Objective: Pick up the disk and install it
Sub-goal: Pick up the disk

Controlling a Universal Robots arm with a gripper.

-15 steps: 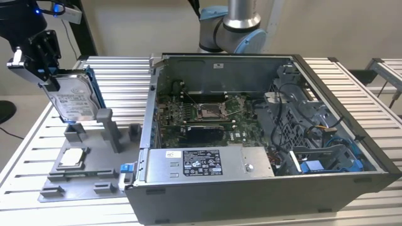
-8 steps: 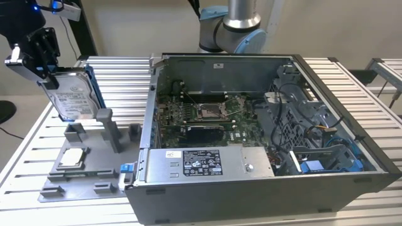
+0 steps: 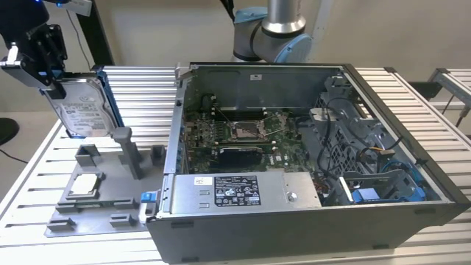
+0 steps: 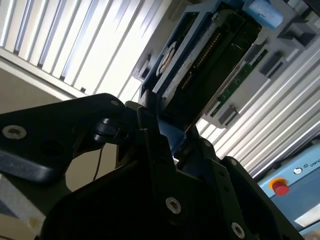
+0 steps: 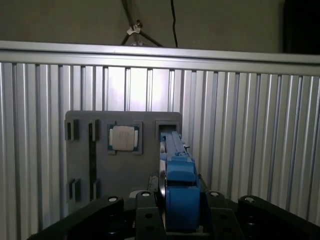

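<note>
The disk (image 3: 85, 110), silver-grey with a white label and a blue carrier, hangs tilted above the grey fixture (image 3: 103, 204) at the exterior view's left. My gripper (image 3: 53, 80) is shut on its upper end. The disk's lower corner is close to the fixture's tall post (image 3: 127, 150). In the first wrist view the disk (image 5: 176, 165) is edge-on between the black fingers (image 5: 145, 215), over the fixture (image 5: 125, 170). The second wrist view shows the disk (image 4: 210, 55) reaching out from the gripper (image 4: 167, 132).
An open computer case (image 3: 442, 193) lies on the slatted table (image 3: 140, 83), with its motherboard (image 3: 235, 132), a grey power-supply box (image 3: 243, 190) and a drive bay with blue parts (image 3: 383, 190). A small square chip (image 3: 85, 184) (image 5: 123, 138) sits in the fixture.
</note>
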